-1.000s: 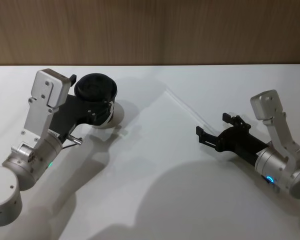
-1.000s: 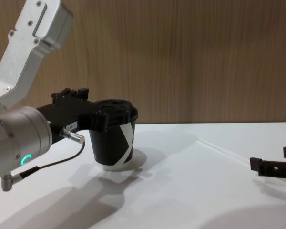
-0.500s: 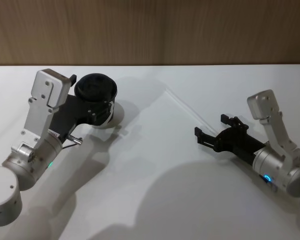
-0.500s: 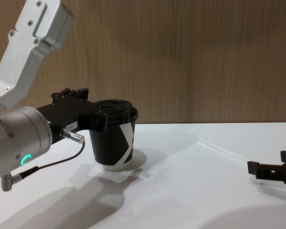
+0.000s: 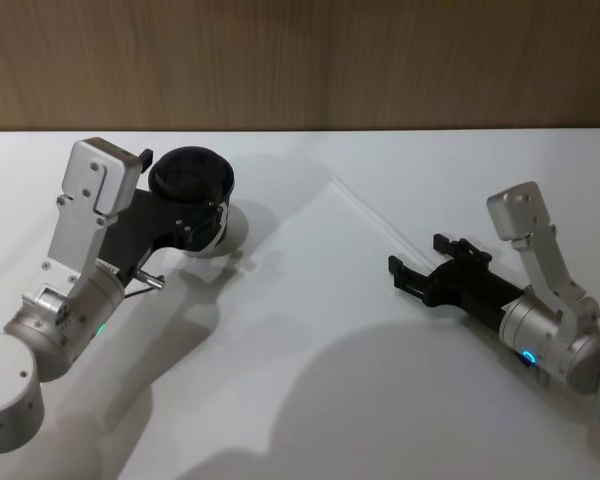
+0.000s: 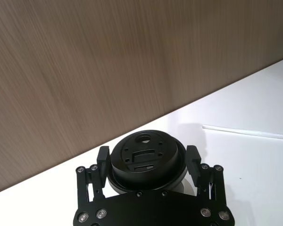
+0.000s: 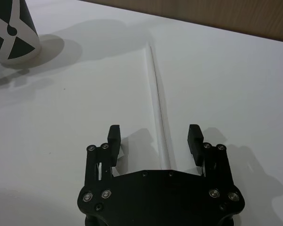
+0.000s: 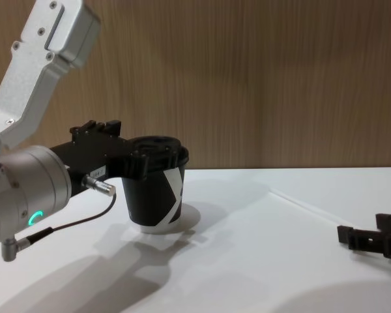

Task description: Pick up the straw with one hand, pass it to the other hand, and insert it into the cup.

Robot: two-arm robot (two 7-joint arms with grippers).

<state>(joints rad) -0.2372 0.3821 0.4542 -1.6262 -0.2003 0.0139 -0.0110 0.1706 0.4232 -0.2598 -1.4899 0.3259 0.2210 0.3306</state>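
The black cup (image 5: 192, 178) with its domed lid stands at the table's back left, also seen from the side (image 8: 154, 203). My left gripper (image 5: 185, 196) is open around the cup just under the lid, one finger on each side (image 6: 103, 161). The thin white straw (image 5: 375, 212) lies flat on the table, running diagonally toward the right. Low over the straw's near end sits my right gripper (image 5: 417, 253), open. In the right wrist view the straw (image 7: 158, 103) passes between the two spread fingers (image 7: 114, 135) without touching either.
The white table (image 5: 310, 380) ends at a brown wood-grain wall (image 5: 380, 60) behind. A thin black cable (image 8: 72, 225) hangs from the left wrist beside the cup. Bare table lies between the two arms.
My right gripper has edged left and slightly lower, closer over the straw's near end. The left gripper and the cup have not moved.
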